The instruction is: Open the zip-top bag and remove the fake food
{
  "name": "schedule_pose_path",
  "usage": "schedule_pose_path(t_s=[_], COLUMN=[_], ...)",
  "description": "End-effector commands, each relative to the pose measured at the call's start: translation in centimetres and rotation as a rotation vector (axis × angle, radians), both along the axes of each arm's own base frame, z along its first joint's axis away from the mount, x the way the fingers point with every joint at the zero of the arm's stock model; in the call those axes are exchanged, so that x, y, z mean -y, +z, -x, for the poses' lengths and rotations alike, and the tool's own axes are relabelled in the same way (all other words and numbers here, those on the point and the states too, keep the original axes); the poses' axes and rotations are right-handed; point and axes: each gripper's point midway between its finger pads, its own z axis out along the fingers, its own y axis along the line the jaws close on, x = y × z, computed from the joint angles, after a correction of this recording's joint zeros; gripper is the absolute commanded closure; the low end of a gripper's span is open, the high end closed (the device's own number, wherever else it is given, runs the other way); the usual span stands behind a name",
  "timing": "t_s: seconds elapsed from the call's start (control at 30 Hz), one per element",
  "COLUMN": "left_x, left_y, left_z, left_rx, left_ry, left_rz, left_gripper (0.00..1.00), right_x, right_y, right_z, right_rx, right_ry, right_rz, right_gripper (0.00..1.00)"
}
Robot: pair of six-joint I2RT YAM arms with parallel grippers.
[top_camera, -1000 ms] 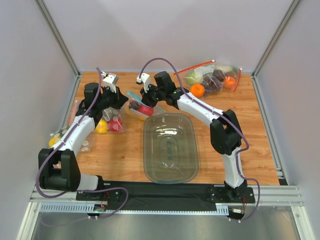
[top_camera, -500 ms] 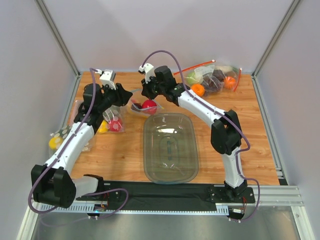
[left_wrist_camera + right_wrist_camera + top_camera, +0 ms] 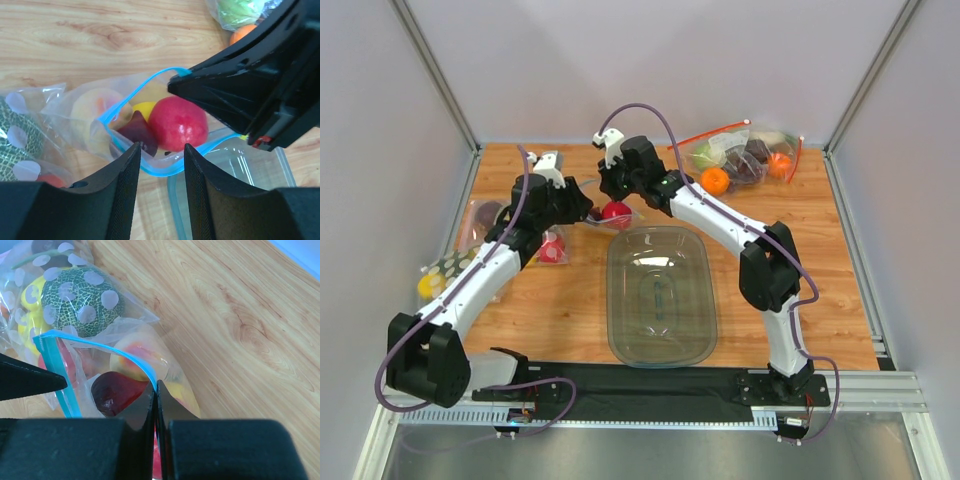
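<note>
The zip-top bag (image 3: 120, 112) lies with its light-blue mouth open; in the top view (image 3: 596, 214) it is just behind the clear tub. Inside are the red apple (image 3: 177, 122), the maroon plum (image 3: 137, 132), the yellow lemon (image 3: 144, 108) and the peach (image 3: 90, 107). My right gripper (image 3: 155, 384) is shut on the far lip of the blue strip (image 3: 100, 342) and holds it up. My left gripper (image 3: 161, 150) is open, its fingertips at the near lip of the mouth. Plum (image 3: 112, 390) and peach (image 3: 131, 357) show under the strip.
A clear plastic tub (image 3: 660, 340) sits mid-table in front of the bag. A larger bag with red strips (image 3: 745, 155) and a bright orange (image 3: 716, 180) lie back right. Other fruit bags (image 3: 480, 215) lie at the left, one with a spotted green melon (image 3: 82, 300).
My left arm has stayed at the blue-strip bag. The bag and apple have shifted slightly right, held by the right gripper.
</note>
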Motion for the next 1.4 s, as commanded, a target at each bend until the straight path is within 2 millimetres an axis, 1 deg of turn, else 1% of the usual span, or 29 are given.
schedule_pose_path(t_s=[0.0, 0.07, 0.1, 0.13, 0.17, 0.2, 0.27, 0.33, 0.37, 0.4, 0.47, 0.53, 0.57, 0.63, 0.67, 0.73, 0.77, 0.8, 0.83, 0.9, 0.97, 1.03, 1.17, 1.23, 1.37], left_x=[-0.9, -0.8, -1.0, -0.6, -0.9, -1.3, -1.3, -1.6, -1.8, -1.7, -1.5, -1.2, -0.9, -0.6, -0.4, 0.0, 0.2, 0.3, 0.5, 0.7, 0.9, 0.9, 0.7, 0.7, 0.8], left_y=[-1.0, -0.6, 0.1, 1.0, 1.6, 2.0, 2.3, 1.7, 0.9, 0.7, -0.4, -0.4, -1.1, -1.1, -1.4, -1.4, -1.2, -1.0, -1.2, -1.0, -0.9, -0.4, 0.6, 0.5, -0.7], left_z=[0.5, 1.2, 1.2, 1.8, 1.8, 1.8, 2.2, 2.3, 2.5, 2.4, 2.5, 2.1, 1.7, 1.1, 0.8, 0.5, -0.1, -0.3, -0.7, -1.0, -0.9, -0.8, -0.8, -1.0, -1.4], left_rx=[-0.036, 0.001, 0.037, 0.066, 0.085, 0.094, 0.088, 0.074, 0.057, 0.057, 0.039, 0.036, 0.018, 0.019, 0.014, 0.015, 0.028, 0.035, 0.029, 0.035, 0.037, 0.056, 0.081, 0.08, 0.038], left_ry=[0.07, 0.074, 0.091, 0.078, 0.093, 0.116, 0.119, 0.135, 0.141, 0.147, 0.145, 0.138, 0.133, 0.129, 0.128, 0.125, 0.128, 0.127, 0.129, 0.127, 0.131, 0.134, 0.159, 0.163, 0.164], left_rz=[0.001, 0.004, 0.003, 0.006, -0.004, -0.02, -0.042, -0.048, -0.051, -0.037, -0.028, -0.017, -0.024, -0.016, -0.015, 0.002, 0.01, 0.017, 0.021, 0.035, 0.063, 0.089, 0.128, 0.125, 0.09], left_gripper=[0.53, 0.53, 0.53, 0.52, 0.52, 0.52, 0.51, 0.51, 0.51, 0.51, 0.5, 0.49, 0.49, 0.49, 0.49, 0.49, 0.49, 0.48, 0.48, 0.48, 0.48, 0.48, 0.47, 0.45, 0.45], right_x=[-0.4, -0.3, -0.2, 0.0, -0.1, -0.1, 0.0, -0.1, -0.1, -0.1, 0.0, 0.0, 0.0, -0.1, 0.0, -0.1, -0.1, -0.2, -0.2, -0.2, -0.3, -0.1, 0.0, 0.0, 0.2], right_y=[1.5, 1.3, 1.0, 0.9, 0.7, 0.6, 0.4, 0.4, 0.5, 0.4, 0.4, 0.6, 0.5, 0.6, 0.9, 0.5, 0.6, 0.3, 0.2, -0.1, -0.5, -0.6, -0.6, -0.2, 0.1], right_z=[-0.9, -0.8, -0.8, -0.8, -0.8, -0.8, -0.8, -0.7, -0.7, -0.6, -0.5, -0.3, -0.2, 0.2, 0.3, 0.8, 1.0, 1.3, 1.5, 1.8, 2.1, 2.2, 2.6, 2.8, 3.0], right_rx=[0.028, 0.025, 0.024, 0.022, 0.022, 0.021, 0.02, 0.014, 0.016, 0.013, 0.012, 0.013, 0.011, 0.012, 0.018, 0.012, 0.013, 0.007, 0.006, 0.022, 0.018, 0.017, 0.014, 0.02, 0.024], right_ry=[-0.044, -0.046, -0.047, -0.053, -0.051, -0.05, -0.051, -0.05, -0.05, -0.049, -0.046, -0.042, -0.038, -0.032, -0.03, -0.025, -0.022, -0.018, -0.014, 0.003, 0.01, 0.01, 0.017, 0.018, 0.02], right_rz=[-0.048, -0.042, -0.033, -0.028, -0.022, -0.019, -0.016, -0.017, -0.019, -0.018, -0.017, -0.018, -0.018, -0.02, -0.02, -0.013, -0.014, -0.01, -0.007, 0.018, 0.024, 0.027, 0.026, 0.021, 0.018], right_gripper=[1.0, 1.0, 1.0, 1.0, 1.0, 1.0, 1.0, 1.0, 1.0, 1.0, 1.0, 1.0, 1.0, 1.0, 1.0, 1.0, 1.0, 1.0, 1.0, 1.0, 1.0, 1.0, 1.0, 1.0, 1.0])
